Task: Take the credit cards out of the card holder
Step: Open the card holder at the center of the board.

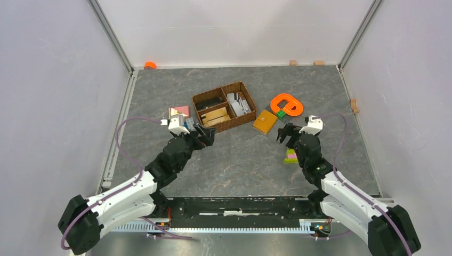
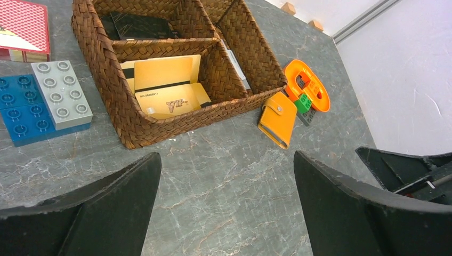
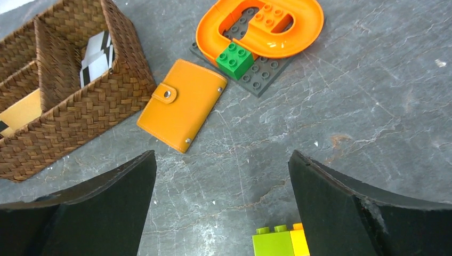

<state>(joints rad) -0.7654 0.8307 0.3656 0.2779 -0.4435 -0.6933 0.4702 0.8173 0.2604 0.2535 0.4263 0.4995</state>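
The card holder [image 1: 265,122] is a flat mustard-orange wallet, closed with its snap tab, lying on the table just right of the wicker basket. It also shows in the left wrist view [image 2: 278,118] and the right wrist view [image 3: 182,104]. No cards show outside it near it. My left gripper [image 1: 205,134] is open and empty, hovering by the basket's near left corner, well left of the holder. My right gripper [image 1: 285,134] is open and empty, hovering just near and right of the holder. Its jaws stand wide apart over bare table.
A brown wicker basket [image 1: 199,100] holds gold cards [image 2: 166,85], black and white cards. An orange plastic ring [image 1: 286,104] on a grey plate with a green brick sits right of the holder. Blue and grey bricks [image 2: 37,101] lie left; a green-yellow brick stack [image 1: 290,156] under the right gripper.
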